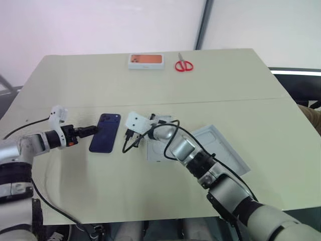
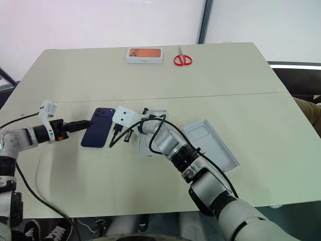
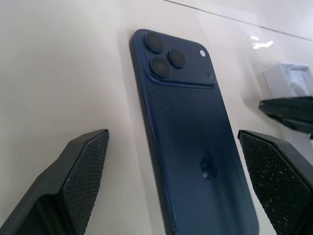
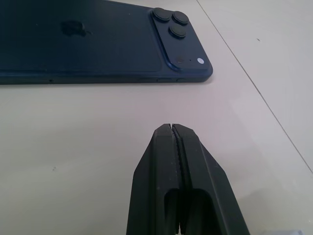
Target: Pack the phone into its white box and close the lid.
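The dark navy phone (image 1: 105, 133) lies back up on the table, camera cluster at its far end. My left gripper (image 1: 93, 129) is at the phone's left edge, open, and its fingers (image 3: 83, 171) stand wide on either side of the phone's near part without touching it. Just right of the phone, my right gripper (image 1: 126, 136) is shut on nothing, its tip (image 4: 172, 128) a short way from the phone's long side. The lid (image 1: 223, 148) lies open side up to the right. A white flat piece (image 1: 154, 150) sits under my right wrist; whether it is the white box I cannot tell.
A white box with an orange top (image 1: 146, 61) and red-handled scissors (image 1: 183, 66) lie at the table's far edge. Black cables (image 1: 131, 145) loop around my right wrist. Bare tabletop (image 1: 125, 186) stretches in front of the phone.
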